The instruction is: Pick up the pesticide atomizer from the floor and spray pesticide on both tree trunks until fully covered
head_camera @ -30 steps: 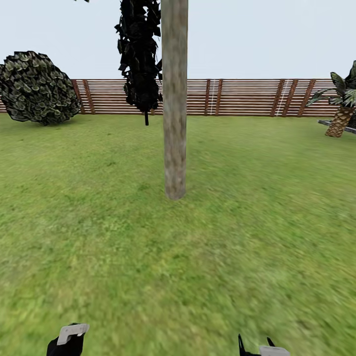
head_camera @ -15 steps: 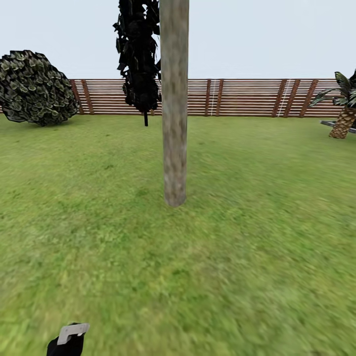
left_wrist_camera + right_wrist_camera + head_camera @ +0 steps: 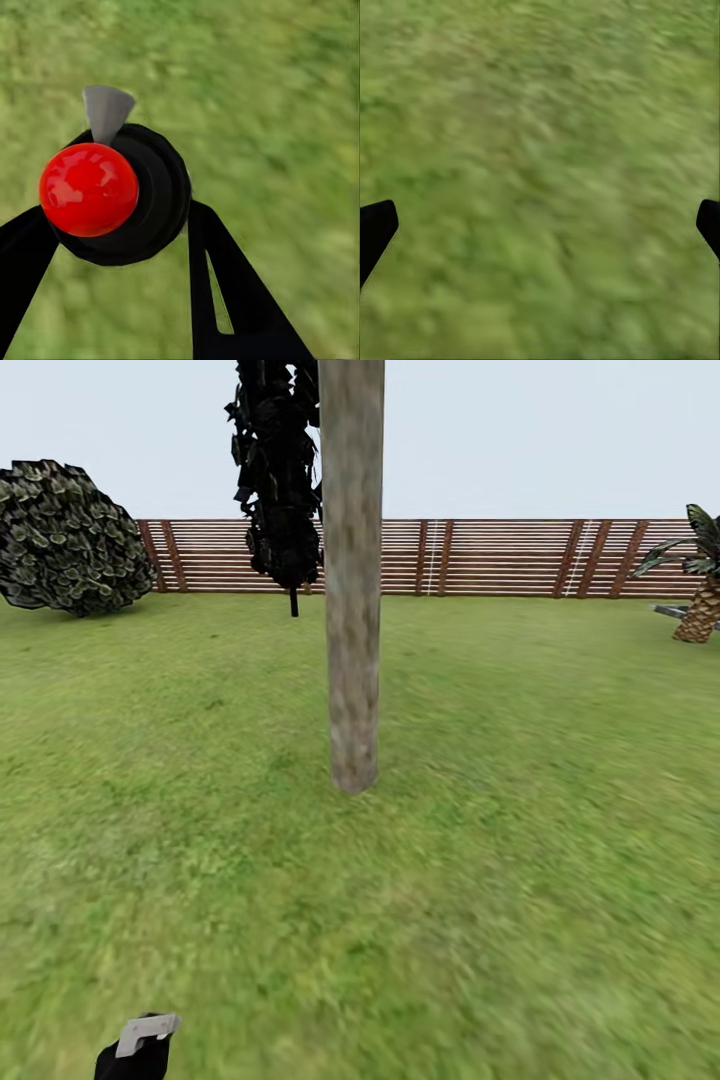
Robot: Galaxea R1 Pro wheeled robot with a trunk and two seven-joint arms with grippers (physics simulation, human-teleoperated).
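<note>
A tall tree trunk (image 3: 353, 580) stands upright in the middle of the head view, its mottled tan-grey bark bare of branches and its base planted in the lawn (image 3: 520, 840) a fair way ahead of the robot. Just behind it to the left hangs a dark, narrow cypress-like tree (image 3: 278, 480). A round leafy bush (image 3: 68, 538) sits at far left against the brown slatted fence (image 3: 500, 557), which runs across the far side of the garden. A scaly-trunked palm (image 3: 700, 590) stands at far right near the fence.

At the near left edge of the head view, the left gripper (image 3: 140, 1045) shows as a dark body with a pale grey part on top. In the left wrist view, the left gripper (image 3: 120, 240) has its two black fingers (image 3: 225, 292) closed against the atomizer's dark round body, the glossy red top (image 3: 88, 189) facing the camera and a grey nozzle (image 3: 106, 111) sticking out beyond it, with blurred grass behind.

In the right wrist view, the right gripper (image 3: 540, 225) is spread wide, its fingertips (image 3: 375, 229) at opposite edges with nothing but grass between them.
</note>
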